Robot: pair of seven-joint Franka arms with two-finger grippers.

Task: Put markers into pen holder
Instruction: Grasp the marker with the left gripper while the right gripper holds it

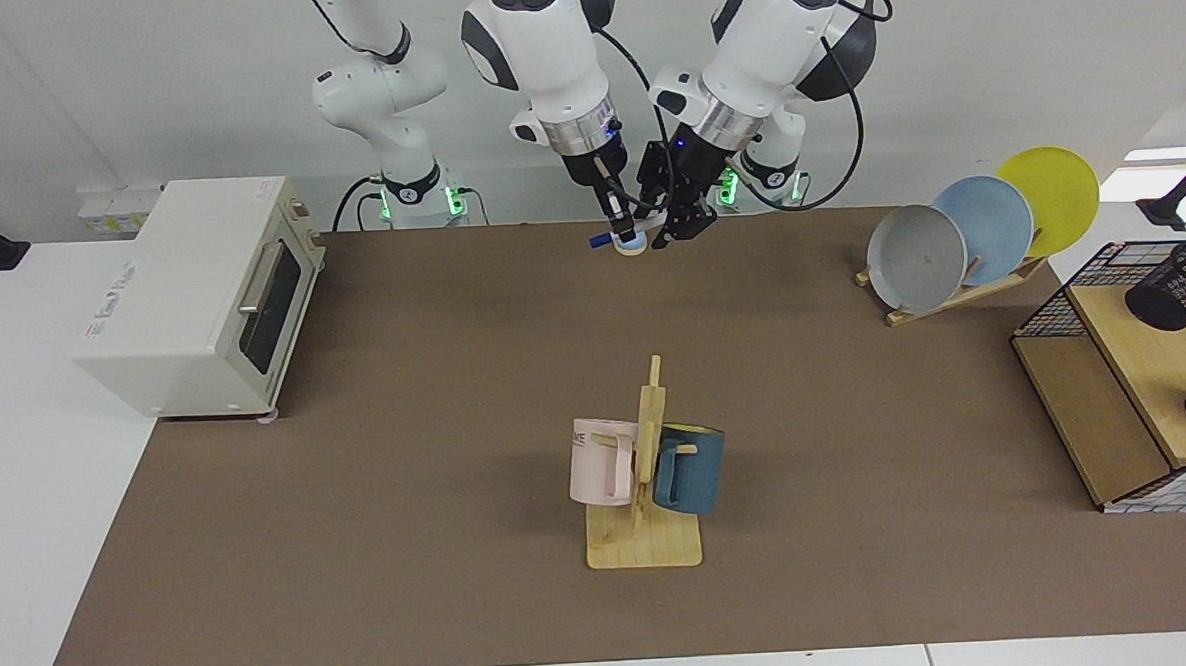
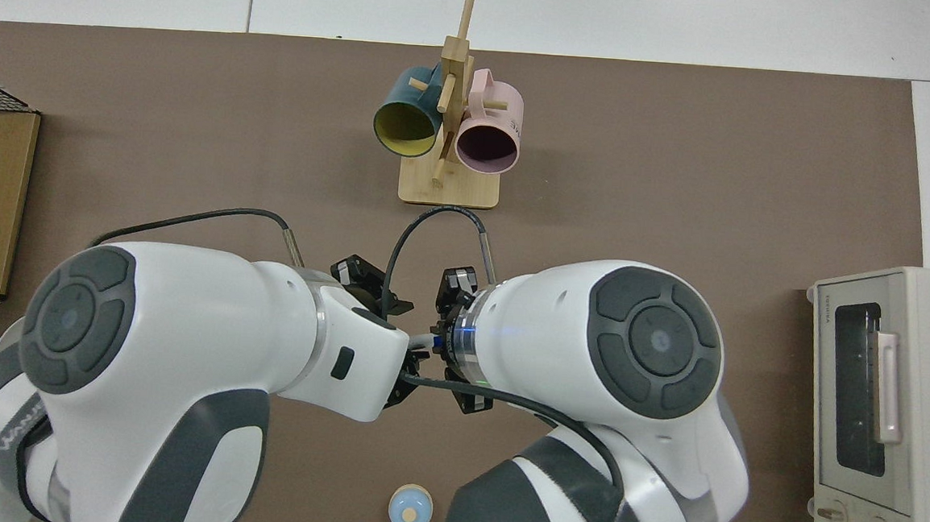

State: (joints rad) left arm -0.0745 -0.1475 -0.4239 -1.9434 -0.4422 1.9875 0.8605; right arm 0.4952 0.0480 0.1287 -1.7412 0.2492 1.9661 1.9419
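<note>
Right gripper [image 1: 616, 222] is clamped on the marker [image 1: 613, 237], held roughly level above the mat's far edge. Left gripper [image 1: 675, 227] sits just beside the marker's white end — finger state unclear. Pen holder [image 1: 1184, 287] lies tipped on the wooden shelf [image 1: 1145, 369], well apart. No readable writing on the marker — pink mug [image 1: 601, 463] shows "ME".

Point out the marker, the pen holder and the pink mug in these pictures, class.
marker [image 1: 601, 240], facing view, on its blue cap end beside the right gripper.
pen holder [image 1: 1177, 290], facing view, on its black mesh wall, atop the wooden shelf.
pink mug [image 1: 599, 462], facing view, on its side wall.
</note>
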